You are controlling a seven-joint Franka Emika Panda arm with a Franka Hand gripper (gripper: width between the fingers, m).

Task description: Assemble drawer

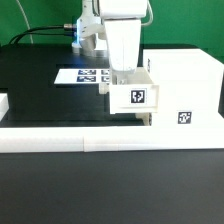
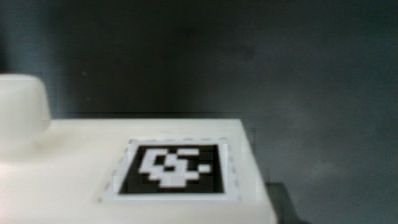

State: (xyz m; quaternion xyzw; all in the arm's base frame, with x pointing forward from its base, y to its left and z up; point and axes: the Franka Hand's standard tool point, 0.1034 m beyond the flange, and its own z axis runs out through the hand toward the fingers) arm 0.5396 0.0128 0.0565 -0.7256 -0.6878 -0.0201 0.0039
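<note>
A small white drawer part (image 1: 135, 97) with a black marker tag on its front sits against the open side of the big white drawer box (image 1: 185, 85) on the exterior view's right. My gripper (image 1: 124, 77) comes straight down onto the small part's top and is shut on it. In the wrist view the same part (image 2: 107, 150) fills the lower area with its tag (image 2: 175, 167) facing the camera. A rounded white piece (image 2: 18, 110) stands at its edge. My fingertips are mostly out of the wrist view.
The marker board (image 1: 85, 74) lies on the black table behind the arm. White rails (image 1: 60, 138) border the table's front and the exterior view's left. The drawer box carries a second tag (image 1: 185, 117) on its front.
</note>
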